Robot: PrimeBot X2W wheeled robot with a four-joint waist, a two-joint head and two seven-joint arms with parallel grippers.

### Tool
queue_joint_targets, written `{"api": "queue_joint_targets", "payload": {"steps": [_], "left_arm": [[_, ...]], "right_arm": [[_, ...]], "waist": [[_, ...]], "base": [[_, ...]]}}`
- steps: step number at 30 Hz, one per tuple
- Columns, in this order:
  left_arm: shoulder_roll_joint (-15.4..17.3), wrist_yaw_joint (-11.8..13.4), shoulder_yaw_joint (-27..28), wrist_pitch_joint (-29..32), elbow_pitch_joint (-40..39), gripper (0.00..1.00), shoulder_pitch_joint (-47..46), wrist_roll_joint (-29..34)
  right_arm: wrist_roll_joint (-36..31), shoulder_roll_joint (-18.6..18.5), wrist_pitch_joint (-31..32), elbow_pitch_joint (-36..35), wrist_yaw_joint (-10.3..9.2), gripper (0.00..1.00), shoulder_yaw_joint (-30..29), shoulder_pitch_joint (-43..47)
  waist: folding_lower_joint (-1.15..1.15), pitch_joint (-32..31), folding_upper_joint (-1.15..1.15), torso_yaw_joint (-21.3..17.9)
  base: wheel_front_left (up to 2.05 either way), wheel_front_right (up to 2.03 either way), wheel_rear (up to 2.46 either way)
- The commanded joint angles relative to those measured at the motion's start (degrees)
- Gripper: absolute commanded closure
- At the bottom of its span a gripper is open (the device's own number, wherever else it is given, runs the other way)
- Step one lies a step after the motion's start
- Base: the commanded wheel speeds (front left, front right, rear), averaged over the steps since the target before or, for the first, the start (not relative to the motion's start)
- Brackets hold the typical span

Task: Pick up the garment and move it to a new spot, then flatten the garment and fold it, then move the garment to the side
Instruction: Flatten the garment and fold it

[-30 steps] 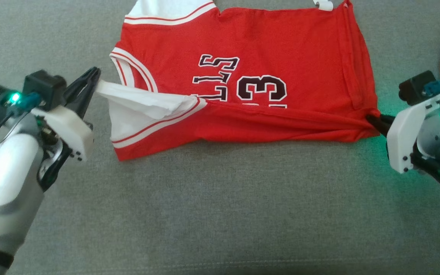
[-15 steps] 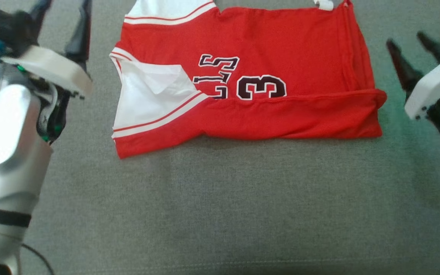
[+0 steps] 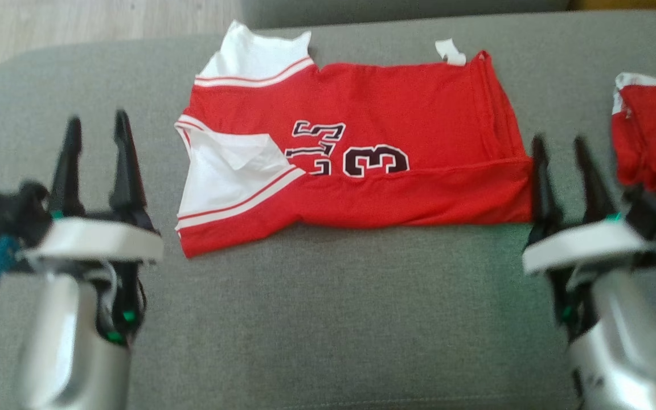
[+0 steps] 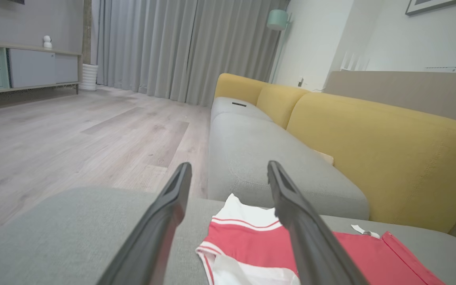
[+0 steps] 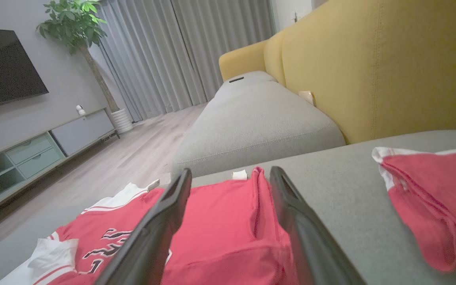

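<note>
- Jersey [image 3: 362, 148]: a red basketball top with white trim and dark numerals lies spread on the grey sofa cushion [image 3: 328, 319], toward 12 o'clock from the cushion's middle in the head view.
- Its near edge is folded up over the body in a long band that covers the lower part of the "3" and the lettering beside it. At the 9 o'clock end a white panel with red stripes is turned back on top.
- A small white tag [image 3: 450, 52] sticks out at the far edge, about 1 o'clock from the numeral.
- Left gripper [image 3: 96, 121]: it stands at 9 o'clock of the jersey, apart from the cloth, with fingers spread and nothing between them. Its wrist view [image 4: 228, 166] shows the same open gap, with the jersey's white shoulder [image 4: 247, 211] beyond.
- Right gripper [image 3: 558, 141]: it stands at 3 o'clock of the jersey, just beside the folded corner, with fingers parted and empty. In its wrist view [image 5: 230, 172] the red fabric lies under and between the two fingers, ungrasped.
- A second red garment [image 3: 652, 136] lies bunched at 3 o'clock, beyond the right gripper and apart from the jersey.
- A yellow backrest [image 5: 370, 71] rises behind the cushion.
</note>
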Motion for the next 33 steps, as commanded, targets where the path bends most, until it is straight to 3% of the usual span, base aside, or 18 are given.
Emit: {"api": "queue_joint_targets", "payload": {"steps": [1, 8, 18, 26, 33], "left_arm": [[0.0, -0.5, 3.0, -0.3, -2.5, 0.0, -0.3, 1.1], [-3.6, -2.6, 4.5, -0.3, -1.2, 0.0, 6.7, 5.4], [-4.4, -4.1, 3.5, -0.3, 3.0, 0.0, 7.1, 8.4], [-4.3, -3.7, 1.3, -0.3, 17.0, 0.0, 3.1, 10.5], [-2.9, -1.6, 1.8, -0.3, 28.8, 0.0, -2.4, 11.4]], "right_arm": [[-1.6, 1.1, -0.9, -2.7, -0.05, 0.0, 0.3, 1.0], [-6.2, 3.9, -1.3, -3.4, -0.05, 0.0, -1.0, 8.5], [-5.5, 4.1, -1.1, -5.0, -0.05, 0.0, -0.3, 7.9], [-5.3, 4.2, -0.6, -6.5, -0.05, 0.0, 0.1, 7.1], [-5.3, 4.2, 0.0, -7.4, -0.05, 0.0, 0.2, 6.7]], "waist": [[0.0, -1.4, 0.0, -0.1], [0.0, -2.7, 0.0, -0.3], [0.0, -0.9, 0.0, -1.8], [0.0, 1.2, 0.0, -3.1], [0.0, 2.9, 0.0, -4.6]], "base": [[0.0, 0.0, 0.0], [0.0, 0.0, 0.0], [0.0, 0.0, 0.0], [0.0, 0.0, 0.0], [0.0, 0.0, 0.0]]}}
